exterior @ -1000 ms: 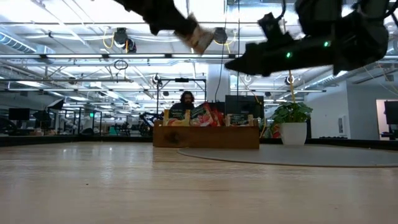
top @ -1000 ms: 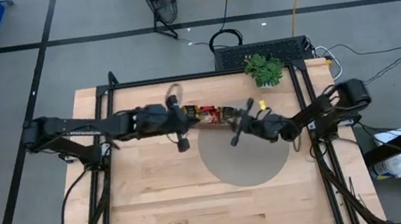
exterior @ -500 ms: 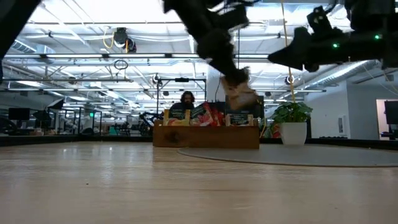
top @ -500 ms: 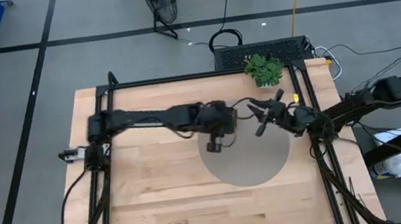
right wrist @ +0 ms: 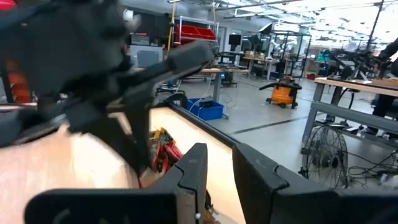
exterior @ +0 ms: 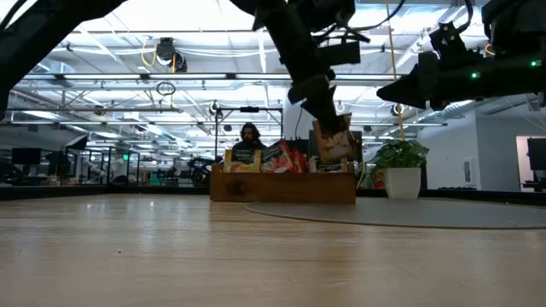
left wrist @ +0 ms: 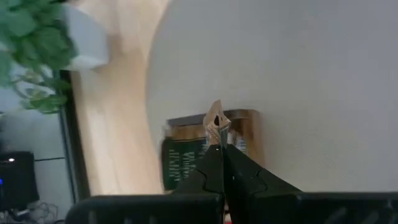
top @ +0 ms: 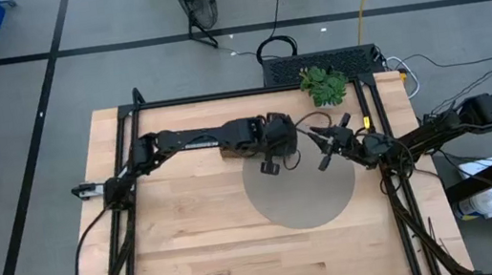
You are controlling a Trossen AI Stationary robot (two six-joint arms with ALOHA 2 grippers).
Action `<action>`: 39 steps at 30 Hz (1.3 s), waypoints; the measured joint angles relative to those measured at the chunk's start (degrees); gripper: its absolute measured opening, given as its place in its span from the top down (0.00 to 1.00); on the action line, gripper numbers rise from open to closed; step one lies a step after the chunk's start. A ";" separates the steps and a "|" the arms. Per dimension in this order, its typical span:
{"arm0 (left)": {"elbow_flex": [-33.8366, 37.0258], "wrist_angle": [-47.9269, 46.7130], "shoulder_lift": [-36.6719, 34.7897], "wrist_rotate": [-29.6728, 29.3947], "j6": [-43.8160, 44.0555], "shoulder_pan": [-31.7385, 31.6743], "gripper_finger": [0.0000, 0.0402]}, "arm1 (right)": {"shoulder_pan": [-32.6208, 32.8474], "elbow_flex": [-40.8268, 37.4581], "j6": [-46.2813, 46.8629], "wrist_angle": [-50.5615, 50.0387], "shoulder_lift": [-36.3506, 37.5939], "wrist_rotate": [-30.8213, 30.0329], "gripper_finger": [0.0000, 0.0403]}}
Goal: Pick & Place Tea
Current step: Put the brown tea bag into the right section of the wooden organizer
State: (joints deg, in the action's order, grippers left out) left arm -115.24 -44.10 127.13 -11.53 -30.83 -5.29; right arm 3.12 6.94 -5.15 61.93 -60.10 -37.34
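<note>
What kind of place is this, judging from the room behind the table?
Probably a large open robotics lab or workshop: exposed metal ceiling trusses, long rows of workbenches, and a blue plastic storage bin on a bare concrete floor.

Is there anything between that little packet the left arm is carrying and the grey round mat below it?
Yes, the wooden box of tea packets. The left gripper is shut on a tea sachet above the right end of the box, at the grey mat's edge. The right gripper hovers beside it.
</note>
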 joint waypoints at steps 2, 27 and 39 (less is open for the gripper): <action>-0.09 -0.37 -0.26 0.90 1.47 -0.98 1.00 | 0.27 -0.03 0.00 -0.15 0.07 0.02 0.84; 7.15 5.23 -0.22 5.51 4.10 -3.00 0.99 | 0.36 0.00 -0.02 -0.53 0.11 0.08 0.86; 7.09 5.68 0.79 5.28 7.90 -3.01 0.85 | 0.36 0.02 1.41 -0.51 0.11 0.08 0.86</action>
State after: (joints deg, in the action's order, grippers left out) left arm -108.15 -38.42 127.92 -6.25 -22.93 -8.29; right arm 3.49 6.96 -3.73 61.43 -59.99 -37.26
